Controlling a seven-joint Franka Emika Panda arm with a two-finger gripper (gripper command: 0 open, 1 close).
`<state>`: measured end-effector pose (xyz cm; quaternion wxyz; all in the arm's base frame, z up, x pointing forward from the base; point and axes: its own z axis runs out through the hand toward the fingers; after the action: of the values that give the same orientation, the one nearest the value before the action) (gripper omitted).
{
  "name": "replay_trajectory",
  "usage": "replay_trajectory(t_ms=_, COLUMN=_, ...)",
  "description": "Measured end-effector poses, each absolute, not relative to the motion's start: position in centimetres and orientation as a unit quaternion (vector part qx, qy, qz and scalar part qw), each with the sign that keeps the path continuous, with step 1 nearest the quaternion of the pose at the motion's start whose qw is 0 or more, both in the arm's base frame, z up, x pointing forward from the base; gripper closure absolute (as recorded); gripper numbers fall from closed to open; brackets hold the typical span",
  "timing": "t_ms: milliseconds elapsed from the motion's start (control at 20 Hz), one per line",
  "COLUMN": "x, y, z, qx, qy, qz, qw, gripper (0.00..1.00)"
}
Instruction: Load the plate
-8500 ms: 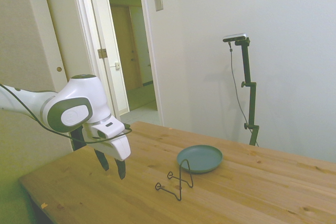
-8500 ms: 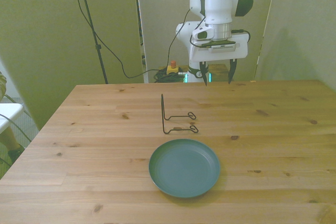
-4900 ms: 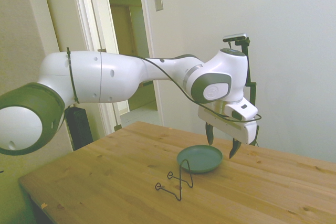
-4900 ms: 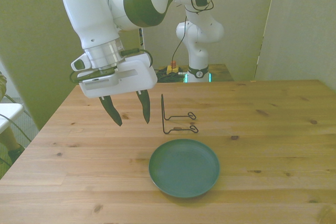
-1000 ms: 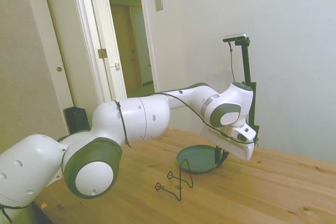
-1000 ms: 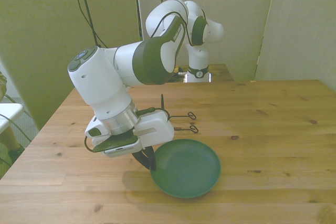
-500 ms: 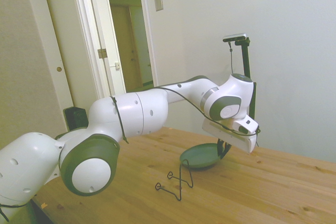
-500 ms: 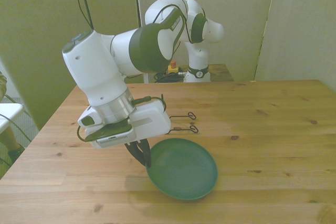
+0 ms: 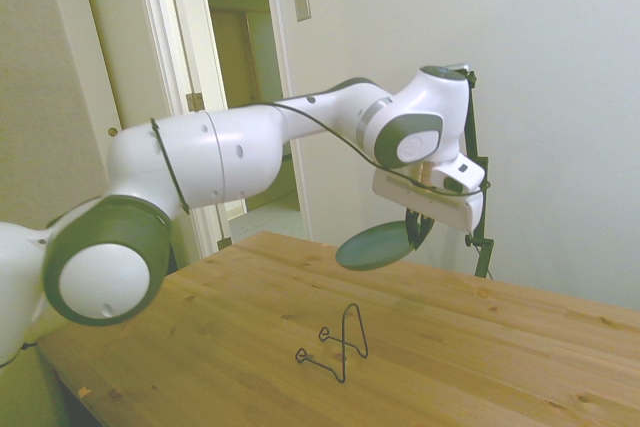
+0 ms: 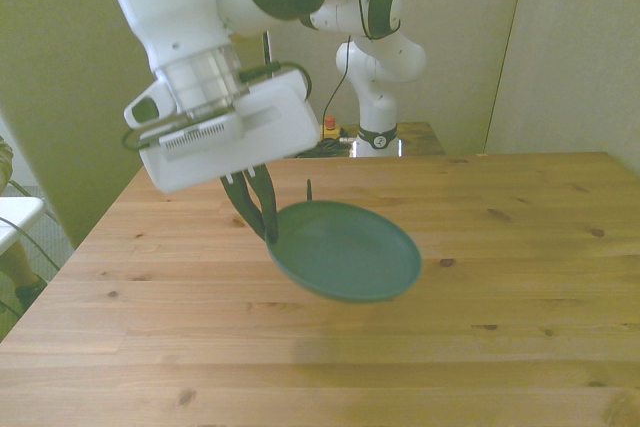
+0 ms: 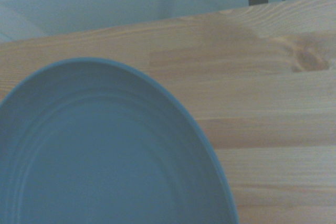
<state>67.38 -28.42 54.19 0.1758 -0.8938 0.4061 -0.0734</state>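
Hanging well above the near half of the table (image 10: 520, 347), the plate (image 10: 345, 252) is clear of the wood in both the side and front views, tilted so that its free edge dips a little. It is pinched at its rim on the front view's left by the end effector (image 10: 256, 209), whose dark fingers (image 10: 268, 213) are clenched on that edge, one above and one below as far as can be made out. The wrist view shows the plate's teal inner face (image 11: 100, 156) filling the lower left of the picture with bare planks beyond it, so nothing lies on the plate.

Farther back on the table stands the thin black wire stand (image 9: 338, 344); from the front only the tip of its upright shows above the plate's far rim. In the side view the stand is well below the plate and toward the near edge.

The step in hand looks like the carry: the plate is lifted and not yet placed. If loading means setting it into the stand, the next move calls for turning the plate nearer to upright, lining its lower edge with the stand's feet, and lowering slowly, since a one-sided rim hold could let it swing or slip.
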Motion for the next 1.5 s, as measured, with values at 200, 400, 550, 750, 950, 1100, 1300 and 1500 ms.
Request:
replay_trajectory(t_ms=200, x=63.7, y=-28.3, z=57.6, qx=-0.892, qy=0.406, qz=-0.09, qw=0.175, gripper=1.0)
replay_trajectory(t_ms=400, x=60.7, y=-27.4, z=59.0, qx=-0.892, qy=0.411, qz=-0.105, qw=0.153, gripper=1.0)
replay_trajectory(t_ms=550, x=58.6, y=-26.0, z=59.6, qx=-0.893, qy=0.411, qz=-0.127, qw=0.129, gripper=1.0)
replay_trajectory(t_ms=750, x=56.2, y=-23.0, z=58.5, qx=-0.893, qy=0.414, qz=-0.14, qw=0.104, gripper=1.0)
replay_trajectory(t_ms=950, x=53.8, y=-19.9, z=55.6, qx=-0.896, qy=0.414, qz=-0.133, qw=0.095, gripper=1.0)
replay_trajectory(t_ms=1100, x=51.8, y=-19.0, z=55.2, qx=-0.893, qy=0.419, qz=-0.137, qw=0.092, gripper=1.0)
replay_trajectory(t_ms=1300, x=50.9, y=-17.4, z=55.4, qx=-0.882, qy=0.437, qz=-0.163, qw=0.067, gripper=1.0)
replay_trajectory(t_ms=1500, x=49.7, y=-15.5, z=55.6, qx=-0.874, qy=0.45, qz=-0.176, qw=0.047, gripper=1.0)
